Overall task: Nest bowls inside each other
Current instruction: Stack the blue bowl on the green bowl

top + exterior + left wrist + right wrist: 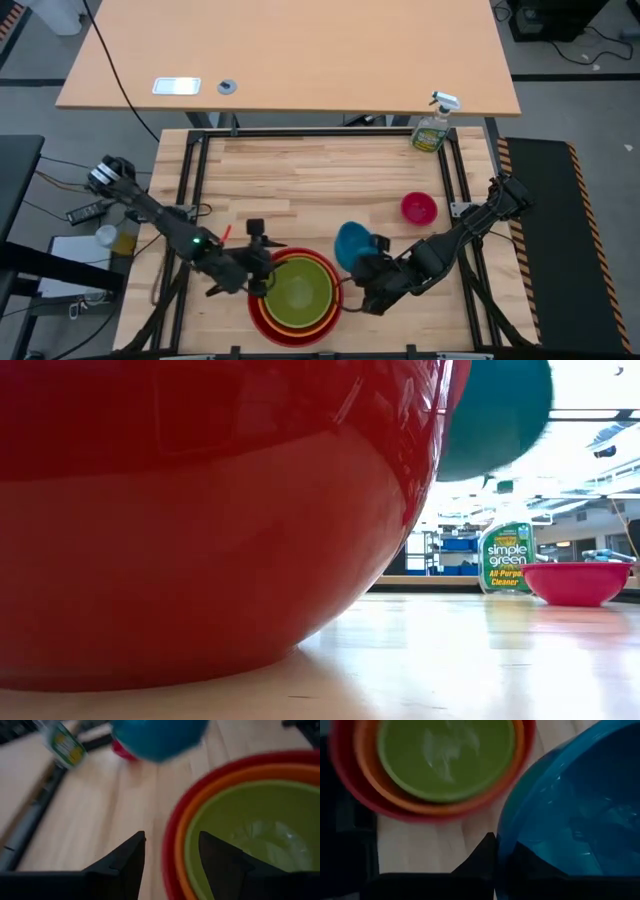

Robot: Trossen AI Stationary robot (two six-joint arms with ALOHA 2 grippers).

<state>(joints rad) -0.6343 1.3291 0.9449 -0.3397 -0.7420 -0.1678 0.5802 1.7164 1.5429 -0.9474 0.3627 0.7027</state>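
Note:
The red bowl (262,318) stands on the table near its front edge, with the orange bowl (330,296) and the green bowl (298,292) nested inside it. Just right of this stack the blue bowl (350,243) hangs in the air, with my right gripper (372,265) shut on it. The pink bowl (419,208) stands alone farther right and back. My left gripper (262,282) is open at the stack's left rim. In the left wrist view one finger (131,855) is outside the red rim (169,845) and the other (220,862) is over the green bowl (260,830). My right gripper pinches the blue bowl's rim (506,827), one finger (482,855) outside the wall and the other inside the bowl. It comes slanting down from the table's right side. The bowl is lifted clear of the table (495,410) and tilted.
A green spray bottle (432,128) stands at the table's far right corner. Bare wooden tabletop (300,190) lies behind the stack and around the pink bowl (577,582). Black frame rails (190,180) run along the table's sides.

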